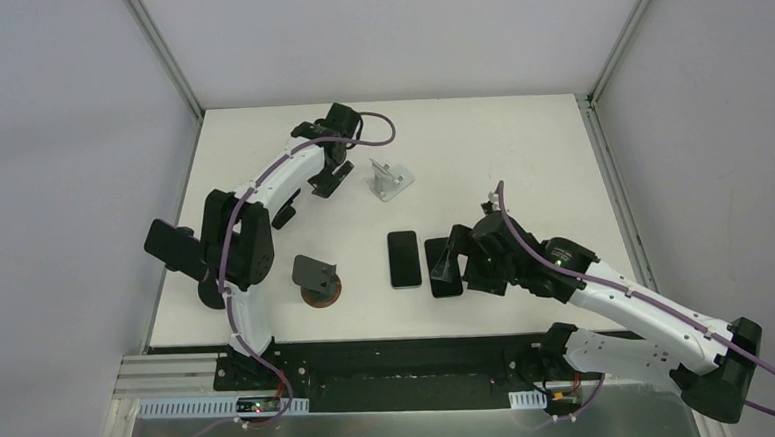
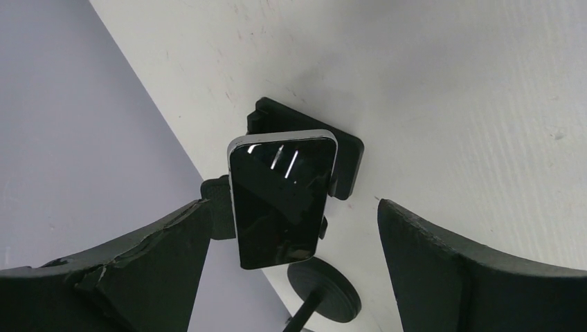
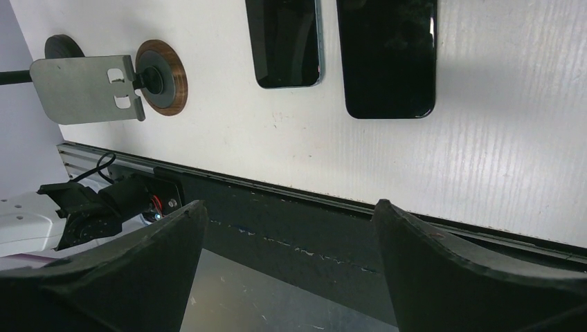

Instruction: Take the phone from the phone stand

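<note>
The phone [image 2: 280, 200] sits screen-out on the black phone stand [image 2: 346, 155], toward the left side of the tabletop [image 2: 450, 104]. The left tool [image 2: 291, 203] faces it, spread wide and empty. It should close on the phone's long edges and lift along the cradle, so the stand does not tip. The right tool [image 3: 287, 204], equally wide and empty, hovers by a smaller phone [image 3: 285, 41] and a larger phone [image 3: 387, 55] lying flat. A silver stand [image 1: 391, 178] and a wood-based stand [image 1: 317, 279] are well apart from the left tool's path.
</note>
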`<action>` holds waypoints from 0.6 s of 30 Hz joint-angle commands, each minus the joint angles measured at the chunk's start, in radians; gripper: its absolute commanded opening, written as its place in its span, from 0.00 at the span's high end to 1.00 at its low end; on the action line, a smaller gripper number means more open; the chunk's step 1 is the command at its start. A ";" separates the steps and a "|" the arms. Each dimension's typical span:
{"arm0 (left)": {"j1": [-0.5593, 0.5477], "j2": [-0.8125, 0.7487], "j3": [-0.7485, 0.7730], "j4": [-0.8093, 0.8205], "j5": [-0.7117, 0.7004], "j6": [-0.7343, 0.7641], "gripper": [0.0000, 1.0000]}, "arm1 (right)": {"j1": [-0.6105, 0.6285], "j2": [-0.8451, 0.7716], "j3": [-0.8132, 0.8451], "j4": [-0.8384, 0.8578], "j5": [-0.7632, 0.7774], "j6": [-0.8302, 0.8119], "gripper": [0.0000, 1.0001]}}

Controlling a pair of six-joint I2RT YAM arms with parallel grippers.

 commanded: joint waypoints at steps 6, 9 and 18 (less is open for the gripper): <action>0.001 0.061 0.000 0.055 -0.119 0.069 0.08 | -0.001 -0.067 -0.052 -0.059 0.023 0.016 0.07; 0.001 0.083 -0.008 0.067 -0.138 0.081 0.08 | -0.001 -0.068 -0.048 -0.076 0.026 0.011 0.07; 0.001 0.096 -0.056 0.138 -0.196 0.095 0.09 | -0.002 -0.057 -0.039 -0.094 0.031 -0.010 0.07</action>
